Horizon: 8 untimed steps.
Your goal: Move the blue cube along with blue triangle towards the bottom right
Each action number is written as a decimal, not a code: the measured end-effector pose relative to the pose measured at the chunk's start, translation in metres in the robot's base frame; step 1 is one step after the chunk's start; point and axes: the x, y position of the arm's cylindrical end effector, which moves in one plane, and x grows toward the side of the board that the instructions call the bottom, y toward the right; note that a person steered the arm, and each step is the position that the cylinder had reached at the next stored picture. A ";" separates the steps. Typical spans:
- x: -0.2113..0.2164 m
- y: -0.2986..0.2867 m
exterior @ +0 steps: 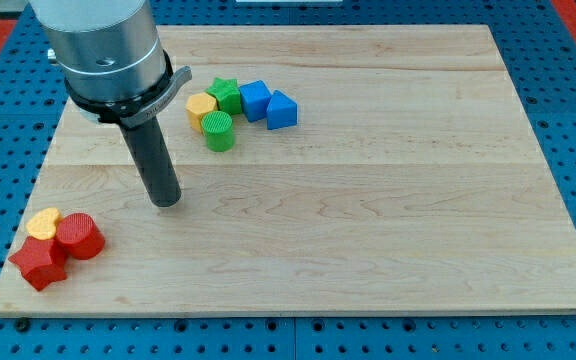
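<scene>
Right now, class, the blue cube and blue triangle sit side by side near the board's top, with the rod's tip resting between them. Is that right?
Not quite. The blue cube and blue triangle do sit side by side near the top, but my tip is well off to their lower left in the camera view, touching no block.

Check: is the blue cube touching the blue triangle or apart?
Touching. The blue cube sits flush against the blue triangle, no wood visible between them. My tip is well away.
</scene>
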 end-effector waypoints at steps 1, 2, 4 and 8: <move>-0.002 0.000; -0.002 0.000; -0.015 0.000; -0.088 0.200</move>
